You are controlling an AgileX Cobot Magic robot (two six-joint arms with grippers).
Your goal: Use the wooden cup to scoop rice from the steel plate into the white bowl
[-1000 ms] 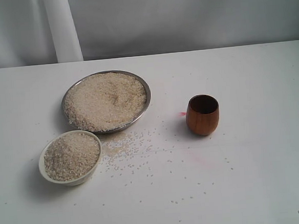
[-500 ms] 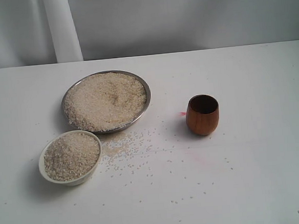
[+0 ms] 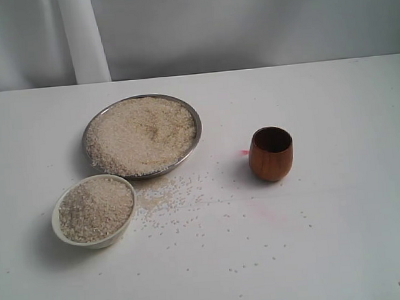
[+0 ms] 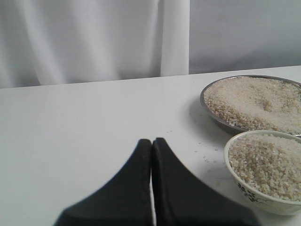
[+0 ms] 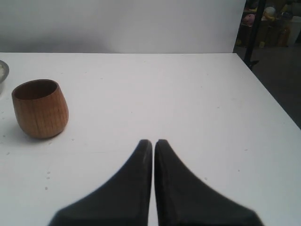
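Wooden cup [image 3: 270,154] is sitting unmoved since 1 second ago, apart from and ahead of the right gripper [image 5: 153,141]; it and the left gripper [image 4: 151,140] are staying pressed together, empty.

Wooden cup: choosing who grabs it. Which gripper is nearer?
Right. The right gripper has the wooden cup close by; the left gripper sits beside the white bowl and steel plate, the cup outside its view.

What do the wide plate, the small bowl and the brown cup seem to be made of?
The steel plate looks like polished metal: its rim is silvery and reflective. The white bowl is probably glazed ceramic, given its thick, smooth cream wall, though hard plastic is possible. The wooden cup looks like polished wood: reddish-brown with fine grain lines.
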